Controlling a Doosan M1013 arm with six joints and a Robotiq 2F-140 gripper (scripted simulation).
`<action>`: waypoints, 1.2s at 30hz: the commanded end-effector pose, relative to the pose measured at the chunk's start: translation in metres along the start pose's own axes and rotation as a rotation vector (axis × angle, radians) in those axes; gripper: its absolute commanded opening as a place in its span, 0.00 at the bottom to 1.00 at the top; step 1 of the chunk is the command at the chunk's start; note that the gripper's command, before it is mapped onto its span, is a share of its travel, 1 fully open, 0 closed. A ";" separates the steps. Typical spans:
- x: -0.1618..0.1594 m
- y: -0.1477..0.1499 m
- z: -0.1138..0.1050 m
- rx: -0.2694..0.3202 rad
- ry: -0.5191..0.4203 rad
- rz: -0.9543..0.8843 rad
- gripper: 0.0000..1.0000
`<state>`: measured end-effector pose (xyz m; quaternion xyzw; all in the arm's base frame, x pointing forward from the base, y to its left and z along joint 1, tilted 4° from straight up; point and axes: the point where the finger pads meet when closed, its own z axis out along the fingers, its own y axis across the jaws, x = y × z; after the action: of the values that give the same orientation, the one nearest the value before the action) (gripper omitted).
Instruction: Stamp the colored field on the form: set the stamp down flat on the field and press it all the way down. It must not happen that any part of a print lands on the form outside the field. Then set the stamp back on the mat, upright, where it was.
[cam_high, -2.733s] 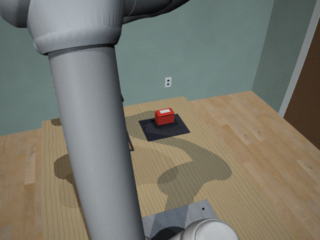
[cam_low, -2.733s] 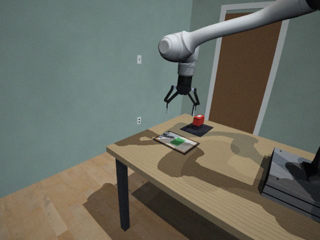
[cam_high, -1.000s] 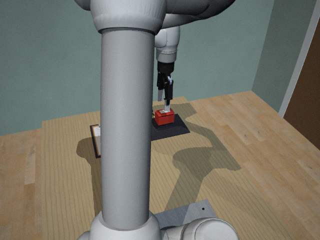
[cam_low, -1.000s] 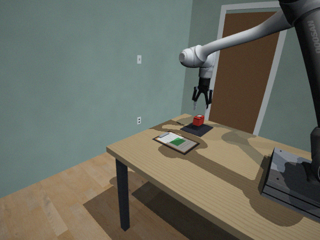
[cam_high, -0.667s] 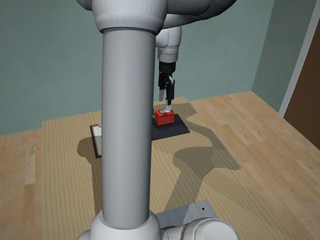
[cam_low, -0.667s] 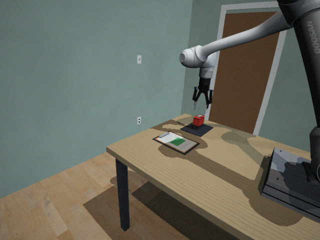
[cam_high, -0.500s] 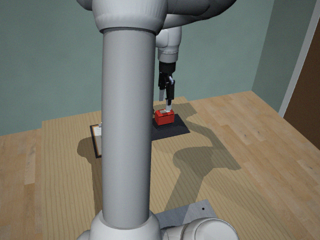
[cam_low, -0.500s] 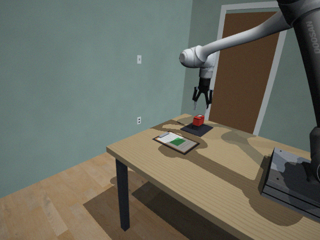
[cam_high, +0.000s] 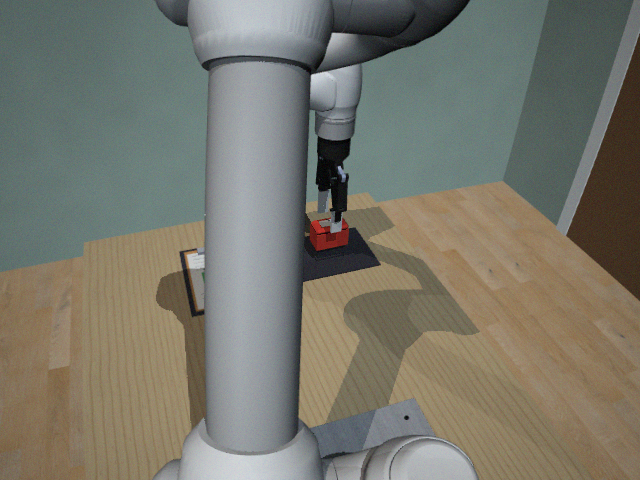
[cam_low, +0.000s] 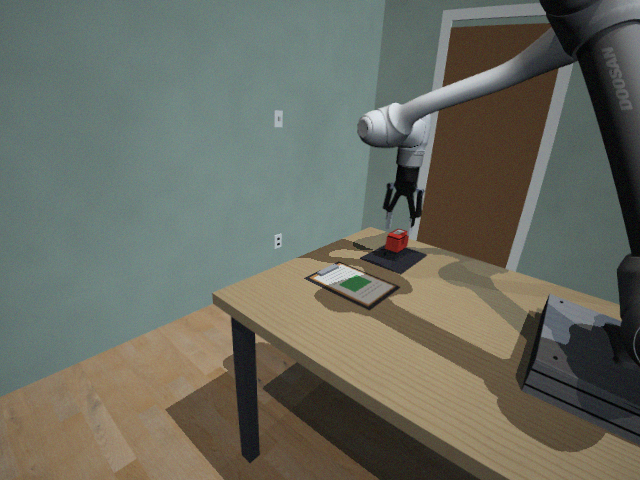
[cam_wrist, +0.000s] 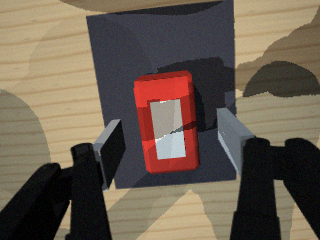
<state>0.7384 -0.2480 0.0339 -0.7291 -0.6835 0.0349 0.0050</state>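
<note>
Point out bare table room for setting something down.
Bare wood runs between the clipboard form and the grey base plate, and along the near table edge. Crowded: the far corner, where the open pincer straddles the red block stamp on the dark square mat.

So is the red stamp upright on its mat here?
Upright: the red stamp sits flat on the dark mat, label up, untouched between the open end effector fingers.

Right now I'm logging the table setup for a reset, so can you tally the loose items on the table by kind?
Stamp: 1, red, upright on the mat, between the open end effector fingers, untouched.
Mat: 1, dark.
Clipboard with form: 1, green field.
Total: 3
</note>
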 end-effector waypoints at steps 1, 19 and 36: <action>-0.002 -0.001 0.021 0.002 -0.001 -0.005 0.54; -0.002 -0.002 0.063 0.002 -0.001 -0.005 0.54; -0.002 -0.002 0.064 0.002 -0.001 -0.005 0.20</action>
<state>0.7347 -0.2508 -0.0273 -0.7278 -0.6848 0.0352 0.0054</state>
